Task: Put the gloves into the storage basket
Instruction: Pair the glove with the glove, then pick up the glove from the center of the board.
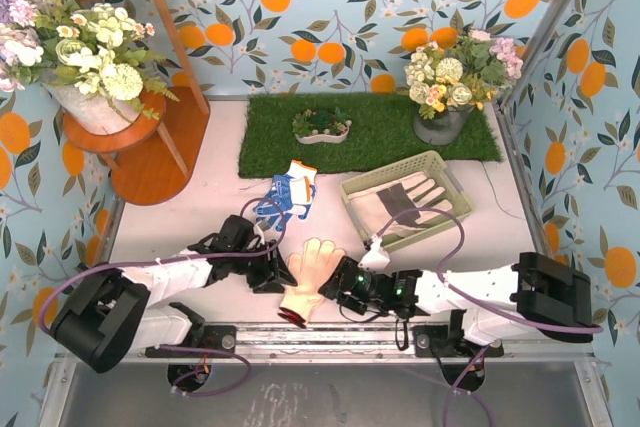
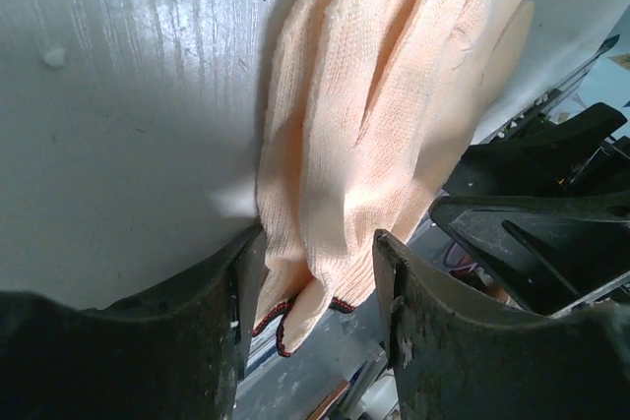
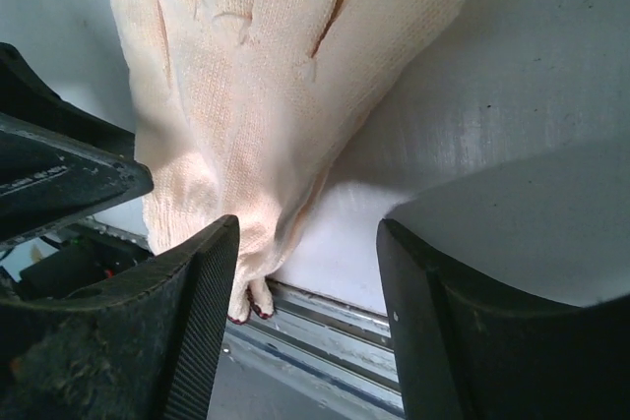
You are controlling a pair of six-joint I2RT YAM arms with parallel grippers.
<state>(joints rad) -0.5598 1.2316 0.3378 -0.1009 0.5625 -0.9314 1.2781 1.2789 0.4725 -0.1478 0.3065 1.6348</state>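
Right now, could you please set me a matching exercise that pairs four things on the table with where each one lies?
Things:
1. peach glove
2. blue-and-white glove
3. grey-and-cream glove
4. white dish of plants

Places:
A. on the grass mat
B. inside the green basket
C. at the near edge of the table
D. just left of the green basket

Pairs: 1-C, 2-D, 3-B, 4-A

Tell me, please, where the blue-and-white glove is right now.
In the top view, the blue-and-white glove lies on the table between the grass mat and the left gripper, left of the green basket.
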